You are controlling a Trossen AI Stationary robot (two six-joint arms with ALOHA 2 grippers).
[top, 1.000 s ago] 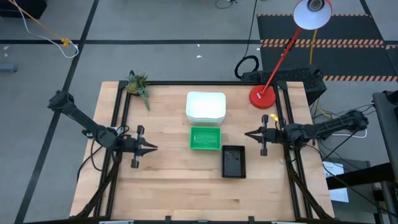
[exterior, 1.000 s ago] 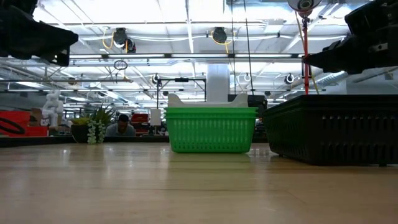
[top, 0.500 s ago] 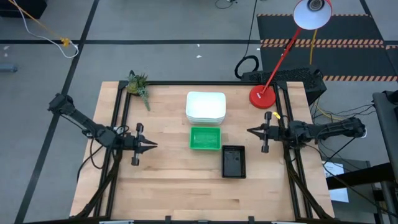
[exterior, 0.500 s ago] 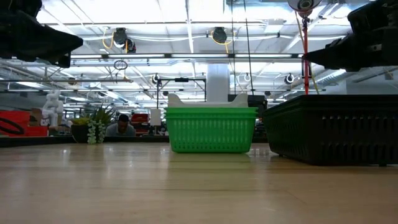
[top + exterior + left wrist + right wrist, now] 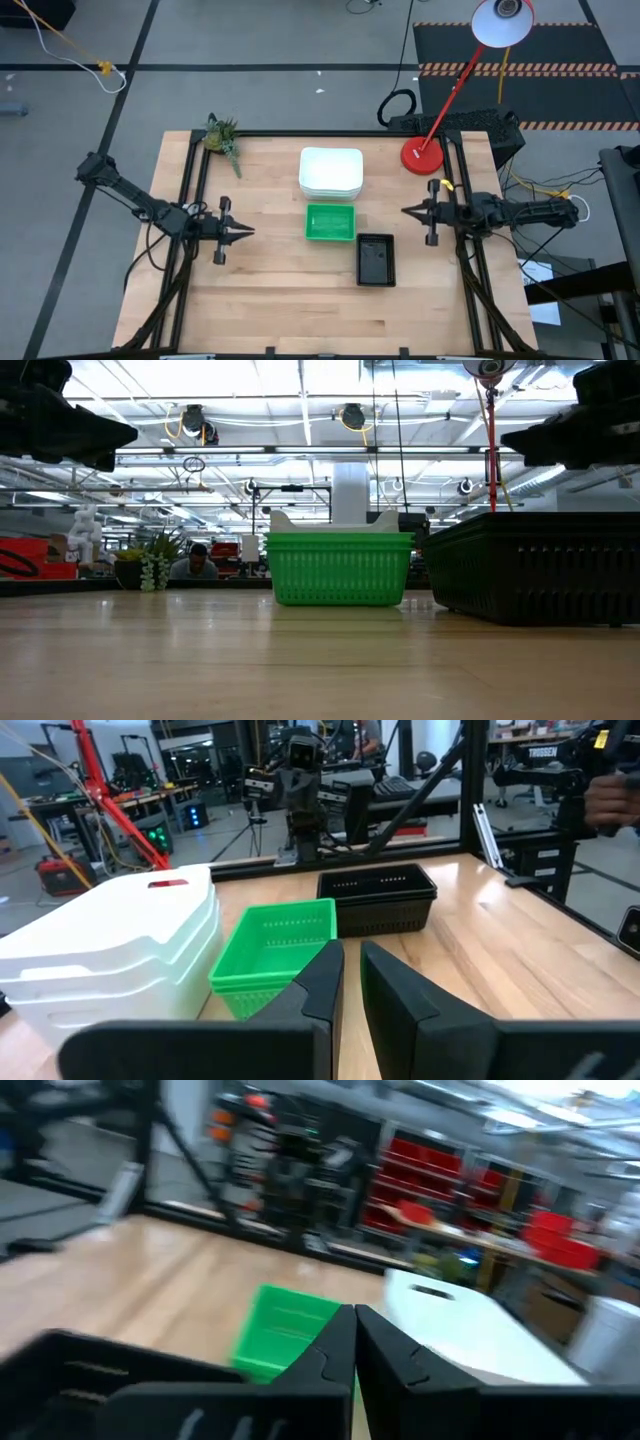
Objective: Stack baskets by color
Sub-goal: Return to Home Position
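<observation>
High view | left gripper (image 5: 248, 232) slightly open, empty | right gripper (image 5: 405, 211) closed, empty | left wrist view: lettering (image 5: 530, 751) perhaps TROSSEN

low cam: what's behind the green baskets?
The white baskets: only their top edge shows above the green baskets. Their lower part is covered; the high view confirms them just beyond.
</observation>
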